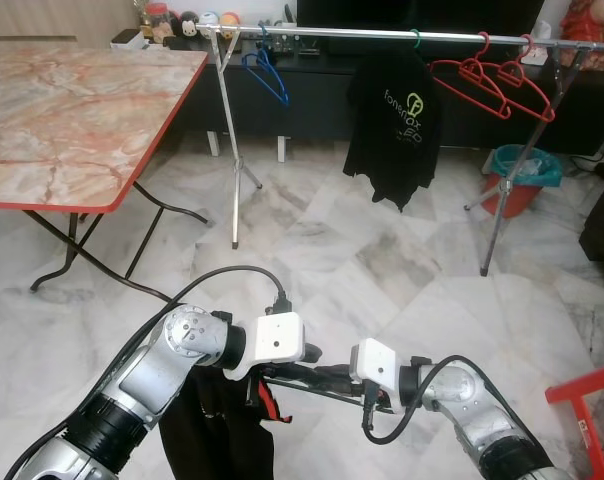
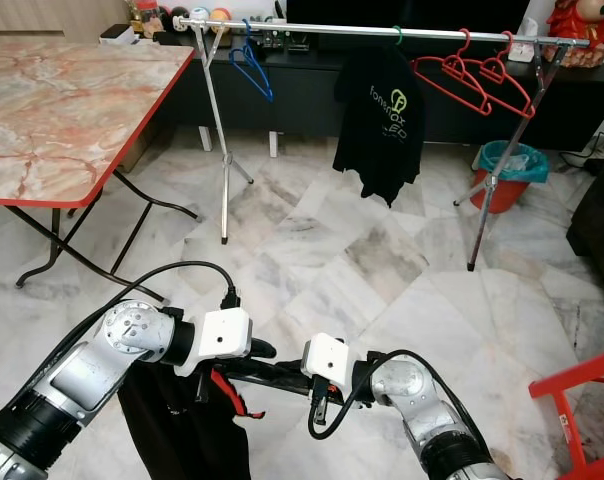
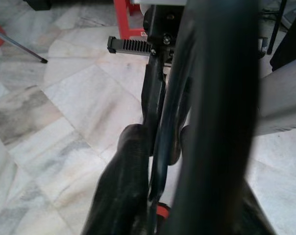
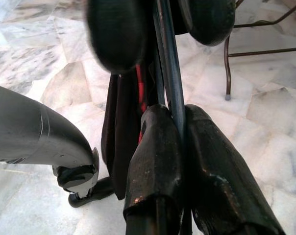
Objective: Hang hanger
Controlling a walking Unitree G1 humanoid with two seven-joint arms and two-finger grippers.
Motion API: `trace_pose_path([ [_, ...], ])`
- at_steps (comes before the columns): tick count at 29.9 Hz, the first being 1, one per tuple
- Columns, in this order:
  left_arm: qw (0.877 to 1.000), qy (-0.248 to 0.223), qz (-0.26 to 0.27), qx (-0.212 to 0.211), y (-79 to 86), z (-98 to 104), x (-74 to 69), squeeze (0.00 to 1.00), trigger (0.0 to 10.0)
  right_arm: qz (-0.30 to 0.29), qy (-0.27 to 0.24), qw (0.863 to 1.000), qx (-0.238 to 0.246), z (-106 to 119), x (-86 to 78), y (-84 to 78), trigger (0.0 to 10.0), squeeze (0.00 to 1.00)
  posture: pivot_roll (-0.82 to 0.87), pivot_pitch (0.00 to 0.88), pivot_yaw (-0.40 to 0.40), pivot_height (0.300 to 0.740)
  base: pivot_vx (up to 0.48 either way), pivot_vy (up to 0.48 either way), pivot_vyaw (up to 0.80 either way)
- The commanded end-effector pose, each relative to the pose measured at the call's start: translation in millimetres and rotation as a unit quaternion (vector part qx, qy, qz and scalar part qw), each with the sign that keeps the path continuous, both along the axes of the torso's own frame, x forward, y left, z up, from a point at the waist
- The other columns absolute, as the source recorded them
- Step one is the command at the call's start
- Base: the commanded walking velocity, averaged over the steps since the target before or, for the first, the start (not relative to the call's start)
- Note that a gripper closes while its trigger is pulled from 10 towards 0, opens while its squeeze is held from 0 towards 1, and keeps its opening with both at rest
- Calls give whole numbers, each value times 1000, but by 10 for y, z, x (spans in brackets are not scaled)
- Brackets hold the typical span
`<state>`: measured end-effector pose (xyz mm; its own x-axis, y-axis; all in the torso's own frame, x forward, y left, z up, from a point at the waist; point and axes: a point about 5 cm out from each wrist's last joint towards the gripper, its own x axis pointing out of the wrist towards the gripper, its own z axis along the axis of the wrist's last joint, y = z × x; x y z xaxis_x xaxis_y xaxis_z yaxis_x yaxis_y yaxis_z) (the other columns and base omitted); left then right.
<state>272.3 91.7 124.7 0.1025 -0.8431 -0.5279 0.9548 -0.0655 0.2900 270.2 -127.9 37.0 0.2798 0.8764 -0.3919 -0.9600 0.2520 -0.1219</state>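
Underfoot, marble floor spreads; a desk sits at ten o'clock, a clothes rail at twelve. Both the left end effector and right end effector clamp a dark hanger.

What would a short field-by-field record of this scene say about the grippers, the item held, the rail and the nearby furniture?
left gripper: shut on hanger
right gripper: shut on hanger, facing the left one
hanger: black, carrying a dark garment, held high above the floor
rail: ahead, across the marble floor
on rail: blue hanger, black T-shirt, red hangers
table: marble-patterned top, robot's left
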Motion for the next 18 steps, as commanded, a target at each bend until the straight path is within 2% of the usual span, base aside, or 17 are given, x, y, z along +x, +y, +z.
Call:
trace_pose_path([
  [1, 1000, -8, -17, -7, -25, 101, -2, 1000, 10000, -2, -12, 1000, 7, 48, 47, 36, 0, 0, 82, 65, -4, 740, 0, 0, 0],
  [8, 1000, -7, -23, 4, 21, 130, -6, 1000, 10000, -6, -14, 1000, 9, 39, 41, 34, 0, 0, 85, 68, 0, 740, 0, 0, 0],
  [12, 999, -27, -13, 14, 59, 108, 29, 1000, 10000, -4, -13, 1000, 12, 45, 40, 36, 0, 0, 84, 68, 1, 740, 0, 0, 0],
  [14, 999, -40, 7, 1, 50, 107, 72, 1000, 10000, -5, -15, 1000, 13, 49, 43, 38, 0, 0, 85, 67, 0, 740, 0, 0, 0],
  [15, 999, -42, 10, -1, 48, 107, 78, 0, 10000, -5, -15, 1000, 14, 50, 43, 39, 0, 0, 85, 67, 0, 740, 0, 0, 0],
  [18, 999, -30, 20, -11, 65, 82, 81, 0, 10000, -6, -17, 1000, 16, 56, 48, 43, 0, 0, 84, 65, -1, 740, 0, 0, 0],
])
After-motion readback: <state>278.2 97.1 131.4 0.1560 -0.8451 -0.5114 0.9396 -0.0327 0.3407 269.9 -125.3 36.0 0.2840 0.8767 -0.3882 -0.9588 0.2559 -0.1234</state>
